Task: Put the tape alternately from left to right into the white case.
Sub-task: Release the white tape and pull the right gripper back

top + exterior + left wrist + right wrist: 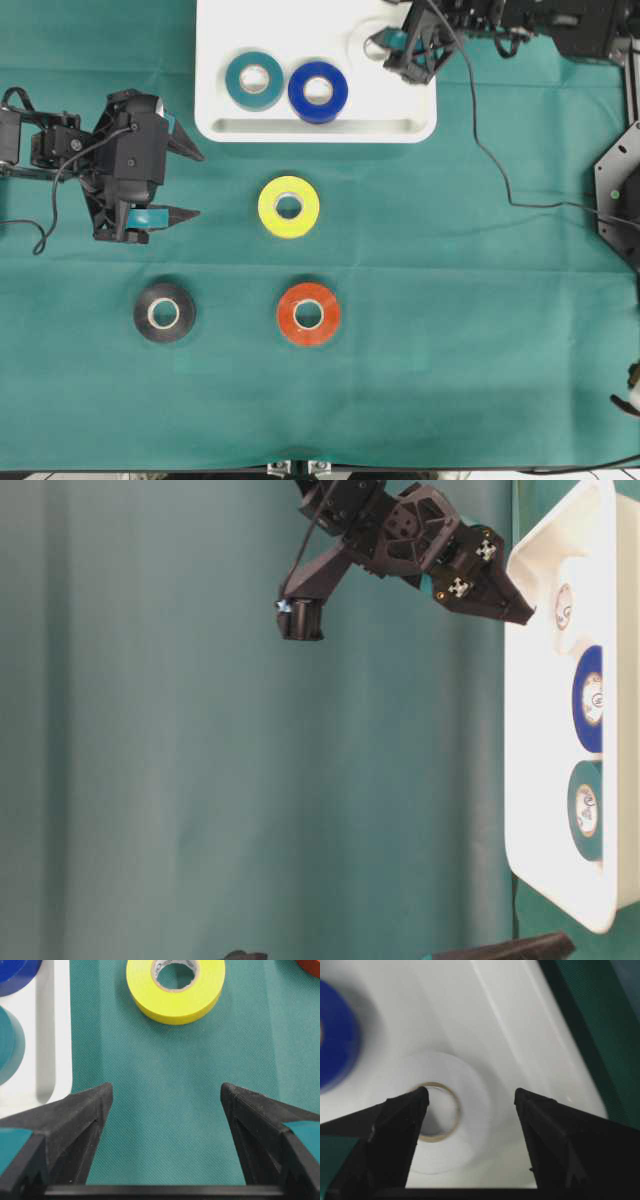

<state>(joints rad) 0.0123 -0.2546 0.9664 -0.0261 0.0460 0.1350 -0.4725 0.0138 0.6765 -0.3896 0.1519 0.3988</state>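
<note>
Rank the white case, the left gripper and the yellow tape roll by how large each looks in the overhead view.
1. white case, clearly the largest.
2. left gripper, counted with its black body.
3. yellow tape roll, the smallest.

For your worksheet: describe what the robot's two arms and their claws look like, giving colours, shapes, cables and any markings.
Both arms are black, angular and blocky. The left claw ends in two pointed, wedge-shaped black fingers, with teal patches on their outer sides. The right claw is built the same way, with the same teal patches. Thin black cables loop along each arm. In the table-level view, small white cross-shaped fittings show on the right arm's wrist.
</note>
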